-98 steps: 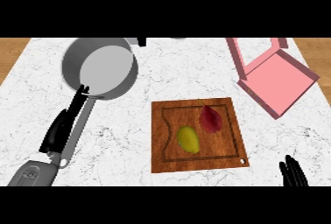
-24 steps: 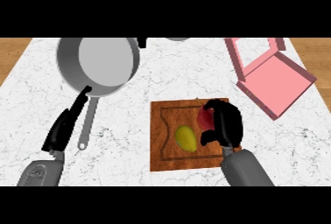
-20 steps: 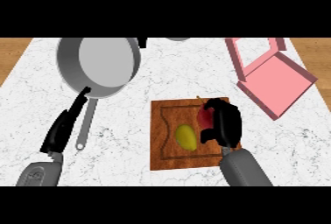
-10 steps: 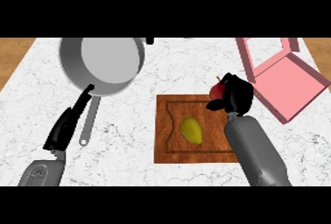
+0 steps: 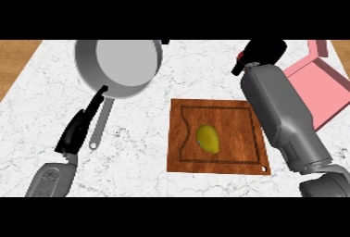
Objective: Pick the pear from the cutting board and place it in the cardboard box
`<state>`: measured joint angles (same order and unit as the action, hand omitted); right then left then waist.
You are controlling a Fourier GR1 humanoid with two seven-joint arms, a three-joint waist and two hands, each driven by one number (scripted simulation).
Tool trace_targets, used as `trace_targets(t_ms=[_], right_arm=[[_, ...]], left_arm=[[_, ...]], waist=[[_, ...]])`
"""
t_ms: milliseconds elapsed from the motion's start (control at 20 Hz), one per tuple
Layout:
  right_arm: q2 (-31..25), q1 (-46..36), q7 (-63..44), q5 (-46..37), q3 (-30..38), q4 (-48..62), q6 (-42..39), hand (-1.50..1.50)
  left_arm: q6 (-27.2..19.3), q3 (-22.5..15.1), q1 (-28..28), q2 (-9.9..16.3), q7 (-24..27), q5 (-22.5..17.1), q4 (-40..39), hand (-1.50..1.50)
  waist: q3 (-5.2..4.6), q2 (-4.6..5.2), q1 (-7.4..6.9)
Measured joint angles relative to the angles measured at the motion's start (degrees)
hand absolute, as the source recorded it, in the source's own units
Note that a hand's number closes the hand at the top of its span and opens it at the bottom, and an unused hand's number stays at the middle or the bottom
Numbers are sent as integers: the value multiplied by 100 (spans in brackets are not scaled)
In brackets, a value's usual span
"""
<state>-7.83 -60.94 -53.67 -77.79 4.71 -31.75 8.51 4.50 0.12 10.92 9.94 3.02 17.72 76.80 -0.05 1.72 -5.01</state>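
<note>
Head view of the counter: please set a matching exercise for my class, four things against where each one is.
Things:
1. grey metal frying pan
2. yellow-green oval fruit
3. pink open box
4. black right hand

Places:
A. on the brown wooden cutting board
B. at the view's right edge
C. upper left of the white marble counter
D. at the top, curled round a small red thing

Pairs: 1-C, 2-A, 3-B, 4-D

Light even and bright, no strong source visible. Soft sheen along grey right forearm (image 5: pixel 284 115). Pan (image 5: pixel 117 67) interior shaded darker toward 9 o'clock rim. No shadow under cutting board (image 5: pixel 217 136) at 6 o'clock edge. No glare, no blur; slight stretching toward frame edges.
</note>
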Motion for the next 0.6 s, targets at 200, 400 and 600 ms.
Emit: trace_targets(t_ms=[200, 400, 600], right_arm=[[-183, -780, -480, -376, -33, 483, -162, 150], [-297, -1332, -769, -658, -8, 821, -275, 150], [-363, -1631, -1039, -899, 36, 1002, -338, 150]], left_arm=[[36, 62, 58, 45, -38, -30, -56, 0], [-34, 106, 48, 37, 31, -7, -151, 0], [-5, 170, 7, 79, 57, -52, -163, 0]], waist=[[-2, -21, 37], [-2, -47, 110], [-1, -74, 176]])
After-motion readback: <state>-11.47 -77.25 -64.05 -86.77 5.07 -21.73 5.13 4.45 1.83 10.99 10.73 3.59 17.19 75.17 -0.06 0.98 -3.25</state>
